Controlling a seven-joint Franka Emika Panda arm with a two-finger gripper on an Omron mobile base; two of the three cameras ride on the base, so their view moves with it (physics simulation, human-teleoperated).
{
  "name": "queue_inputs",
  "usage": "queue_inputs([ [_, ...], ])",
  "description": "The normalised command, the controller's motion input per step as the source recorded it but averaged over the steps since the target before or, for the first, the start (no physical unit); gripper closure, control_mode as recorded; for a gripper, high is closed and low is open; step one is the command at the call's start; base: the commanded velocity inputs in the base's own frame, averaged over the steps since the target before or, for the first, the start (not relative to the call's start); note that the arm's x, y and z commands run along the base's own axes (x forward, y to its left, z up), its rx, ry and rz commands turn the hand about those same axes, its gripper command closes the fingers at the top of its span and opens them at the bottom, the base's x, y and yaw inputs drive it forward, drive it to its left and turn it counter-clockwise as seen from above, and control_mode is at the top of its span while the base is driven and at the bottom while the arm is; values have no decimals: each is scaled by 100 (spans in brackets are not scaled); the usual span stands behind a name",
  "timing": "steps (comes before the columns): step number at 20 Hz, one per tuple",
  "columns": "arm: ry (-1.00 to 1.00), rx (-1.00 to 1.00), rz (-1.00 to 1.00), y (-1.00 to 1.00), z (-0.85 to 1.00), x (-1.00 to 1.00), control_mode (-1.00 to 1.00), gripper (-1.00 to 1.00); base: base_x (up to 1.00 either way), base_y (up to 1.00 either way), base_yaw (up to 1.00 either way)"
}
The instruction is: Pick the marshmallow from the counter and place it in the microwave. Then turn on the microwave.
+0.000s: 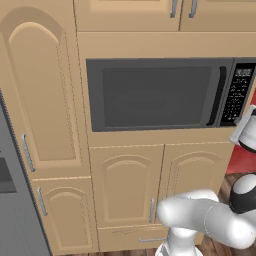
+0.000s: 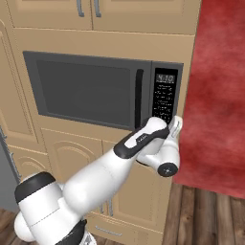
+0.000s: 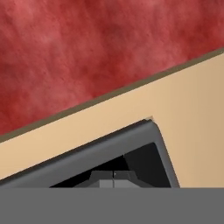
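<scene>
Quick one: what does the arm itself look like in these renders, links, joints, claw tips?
Glossy white rounded arm with dark grey joint bands and a round dark cap at the wrist. No cables or readable markings visible. The claw shows two small grey tips side by side in the hand view.

a tan cabinet wall (image 1: pixel 125 45) houses the closed microwave (image 1: pixel 155 92), set flush in its recess just beside the gripper (image 3: pixel 113 178). cupboard doors (image 1: pixel 127 187) run below the hand, more above. wood floor (image 2: pixel 206 215) lies beneath, a red wall (image 2: pixel 220 86) to its side.
</scene>
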Motion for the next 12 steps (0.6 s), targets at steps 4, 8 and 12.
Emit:
queue_inputs([
  [4,0,2,0,-4,-4,13,-100,100,0,0,0],
  [8,0,2,0,-4,-4,13,-100,100,0,0,0],
  [12,0,2,0,-2,-1,13,-100,100,0,0,0],
])
